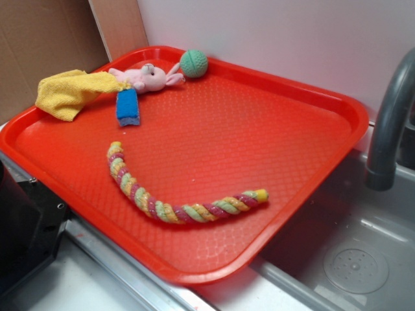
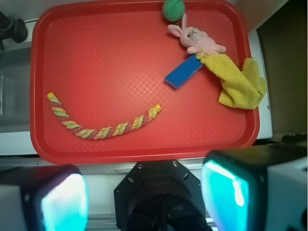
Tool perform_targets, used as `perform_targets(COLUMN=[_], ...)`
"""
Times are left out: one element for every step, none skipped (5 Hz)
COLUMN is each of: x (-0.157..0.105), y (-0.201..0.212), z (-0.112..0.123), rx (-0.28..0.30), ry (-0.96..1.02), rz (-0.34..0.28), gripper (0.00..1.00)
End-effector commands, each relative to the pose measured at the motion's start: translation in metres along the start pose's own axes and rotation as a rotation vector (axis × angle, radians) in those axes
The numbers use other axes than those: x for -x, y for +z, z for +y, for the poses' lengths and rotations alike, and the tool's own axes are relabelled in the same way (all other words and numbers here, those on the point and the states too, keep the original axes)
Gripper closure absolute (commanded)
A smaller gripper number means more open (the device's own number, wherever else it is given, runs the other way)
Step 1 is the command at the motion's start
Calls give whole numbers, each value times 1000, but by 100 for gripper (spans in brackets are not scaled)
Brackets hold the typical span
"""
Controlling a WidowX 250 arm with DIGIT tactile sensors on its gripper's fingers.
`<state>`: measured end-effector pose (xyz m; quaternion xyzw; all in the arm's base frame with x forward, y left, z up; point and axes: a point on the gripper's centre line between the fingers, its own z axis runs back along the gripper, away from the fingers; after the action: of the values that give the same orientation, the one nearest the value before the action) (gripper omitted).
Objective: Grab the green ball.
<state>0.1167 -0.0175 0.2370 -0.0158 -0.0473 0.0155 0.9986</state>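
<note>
Jaws of the gripper [image 2: 144, 197] stand wide apart, holding nothing, above the near rim of the red tray [image 2: 144, 151]. Beyond the twisted rope [image 2: 103, 130], the green ball [image 2: 173, 9] rests at the far rim, touching the pink bunny's [image 2: 195, 41] ear. The approach should probably avoid that ear.

No legible text, labels, brands or numbers in either view — tray [image 1: 337, 103], toys and sink all unmarked.
</note>
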Motion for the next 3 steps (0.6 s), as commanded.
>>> perform_targets(x=[0, -30, -59], y=[0, -23, -40], z=[0, 33, 56], rx=[0, -17, -28], ry=[0, 25, -21], rz=[0, -8, -75], gripper=[0, 0, 0])
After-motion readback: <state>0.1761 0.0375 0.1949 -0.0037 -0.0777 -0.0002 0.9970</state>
